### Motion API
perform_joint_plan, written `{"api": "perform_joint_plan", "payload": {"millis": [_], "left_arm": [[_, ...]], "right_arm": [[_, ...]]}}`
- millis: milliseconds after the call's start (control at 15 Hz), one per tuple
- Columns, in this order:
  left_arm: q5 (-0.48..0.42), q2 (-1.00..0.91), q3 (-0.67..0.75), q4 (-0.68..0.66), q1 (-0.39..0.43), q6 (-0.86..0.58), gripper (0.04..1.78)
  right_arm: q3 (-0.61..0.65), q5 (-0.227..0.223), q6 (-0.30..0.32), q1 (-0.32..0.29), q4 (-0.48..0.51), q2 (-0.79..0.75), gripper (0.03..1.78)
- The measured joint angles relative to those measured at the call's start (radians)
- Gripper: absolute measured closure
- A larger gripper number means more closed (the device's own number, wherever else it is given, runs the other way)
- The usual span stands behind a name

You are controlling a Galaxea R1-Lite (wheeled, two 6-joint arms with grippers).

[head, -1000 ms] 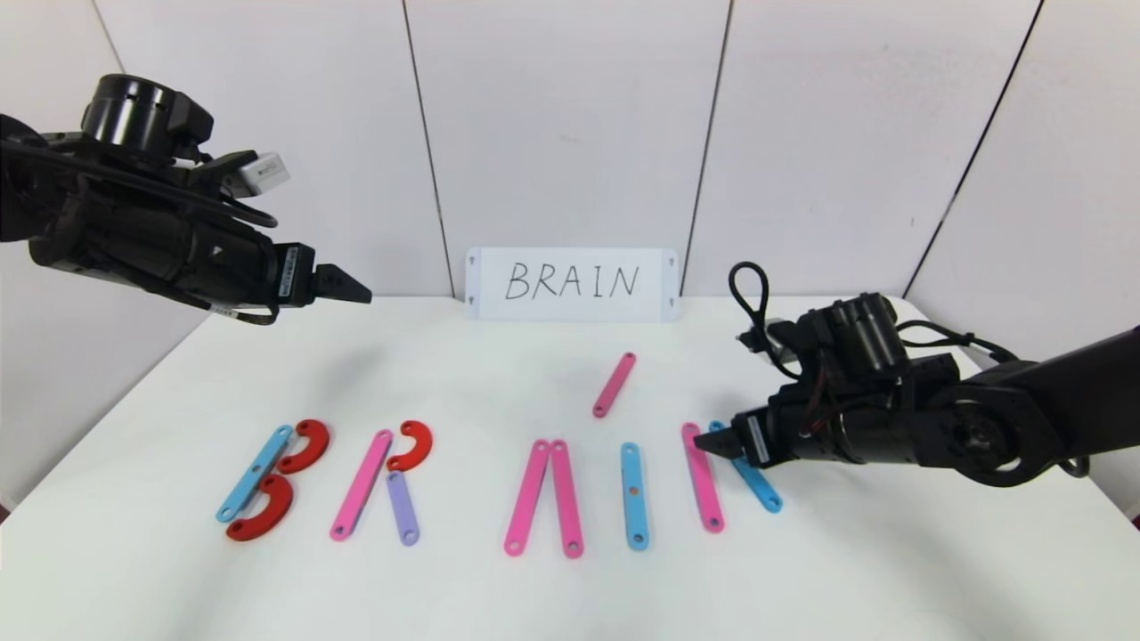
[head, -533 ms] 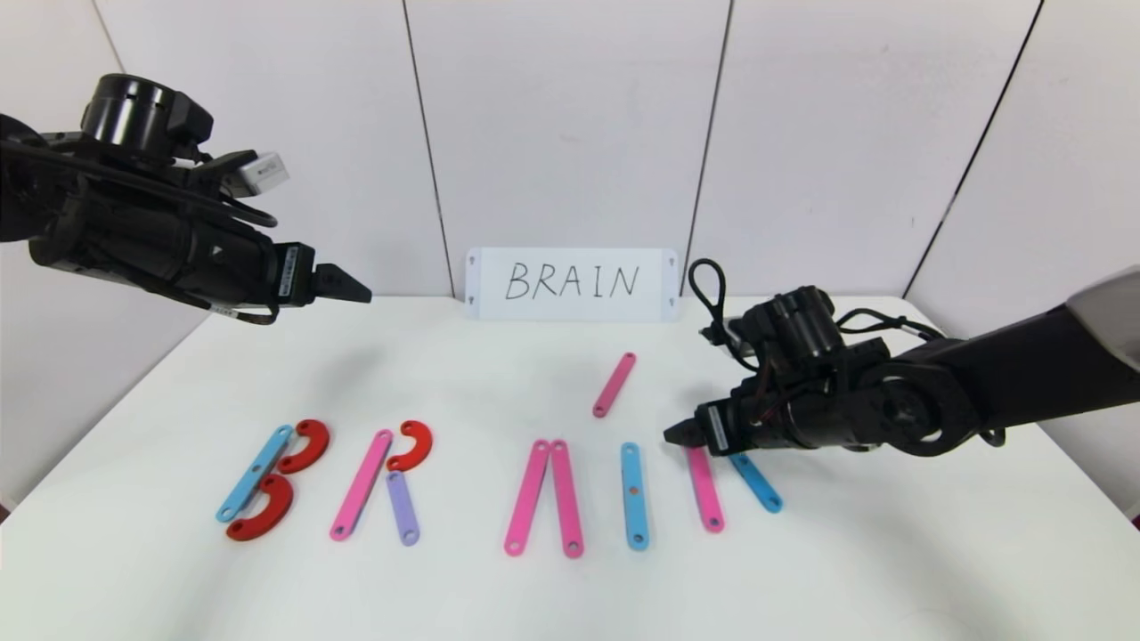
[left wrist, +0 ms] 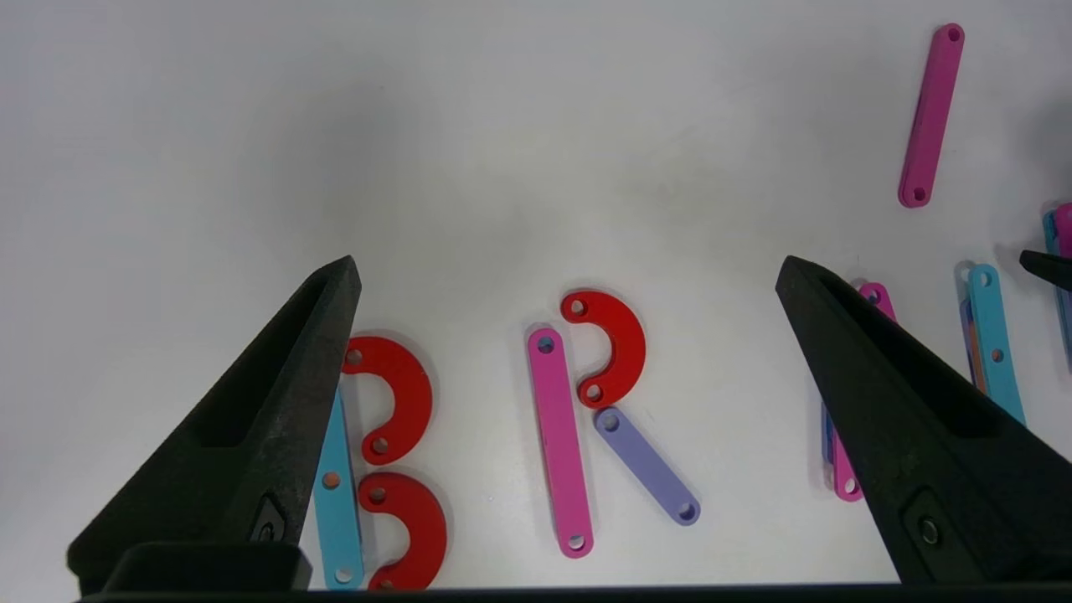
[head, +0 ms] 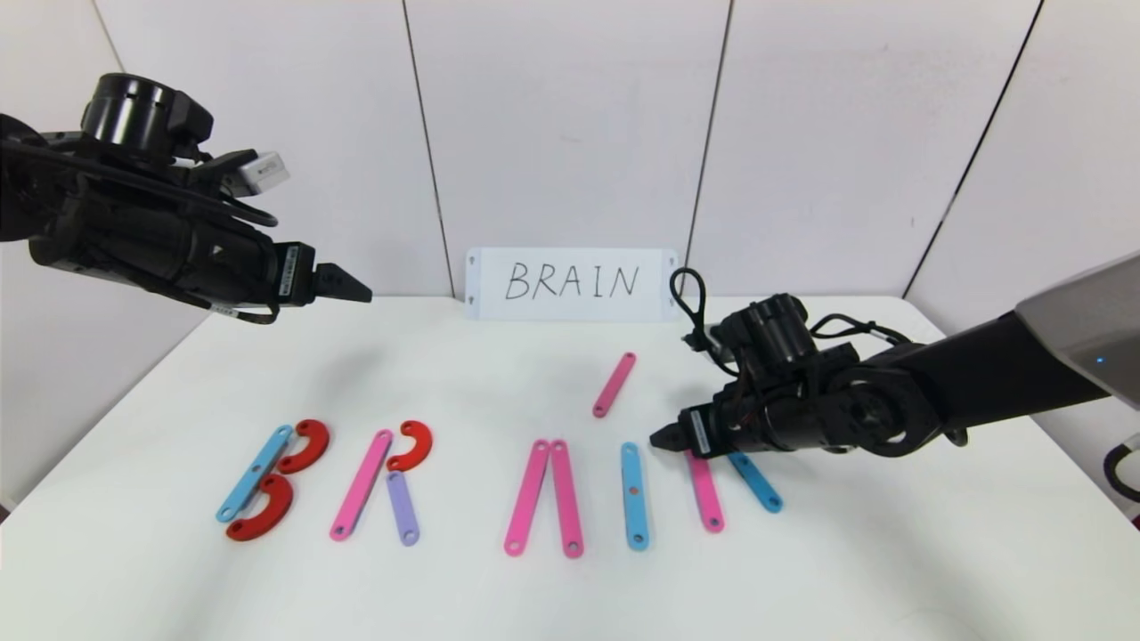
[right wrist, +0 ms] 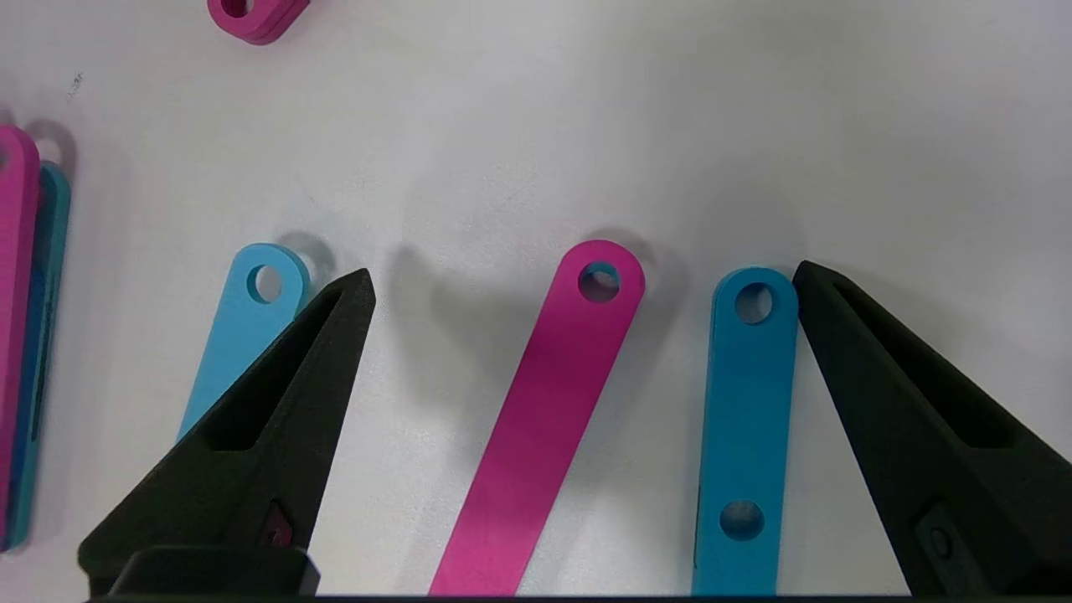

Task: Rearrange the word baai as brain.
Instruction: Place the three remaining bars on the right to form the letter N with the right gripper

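Note:
The word lies along the table's front. A light-blue strip [head: 254, 472] and two red curves [head: 305, 445] form B. A pink strip [head: 361, 485], a red curve [head: 411, 445] and a purple strip [head: 403, 507] form R. Two pink strips [head: 528, 499] meet at the top, beside a light-blue strip [head: 633, 494]. My right gripper [head: 663, 438] hovers low and open over the top ends of a pink strip [right wrist: 544, 419] and a blue strip [right wrist: 745, 419], holding nothing. A loose pink strip [head: 614, 384] lies behind. My left gripper [head: 356, 289] hangs open and high at the back left.
A white card with handwritten BRAIN [head: 572, 283] leans on the back wall. The white table [head: 534, 605] continues in front of the letters, and wall panels close it in behind and at both sides.
My right gripper has slid left across the table, from over the rightmost pink and blue strips toward the upright light-blue strip. The strips and the left arm have not moved.

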Motion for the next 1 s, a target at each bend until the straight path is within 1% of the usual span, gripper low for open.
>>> {"api": "perform_joint_plan", "payload": {"millis": [533, 800, 1000], "left_arm": [[0.000, 0.000, 0.000, 0.000, 0.000, 0.000, 0.08], [0.000, 0.000, 0.000, 0.000, 0.000, 0.000, 0.08], [0.000, 0.000, 0.000, 0.000, 0.000, 0.000, 0.08]], "right_arm": [[-0.010, -0.008, 0.008, 0.026, 0.000, -0.002, 0.08], [-0.046, -0.069, 0.007, 0.030, -0.001, 0.002, 0.08], [-0.100, -0.136, 0.008, 0.055, -0.005, 0.026, 0.08]]}}
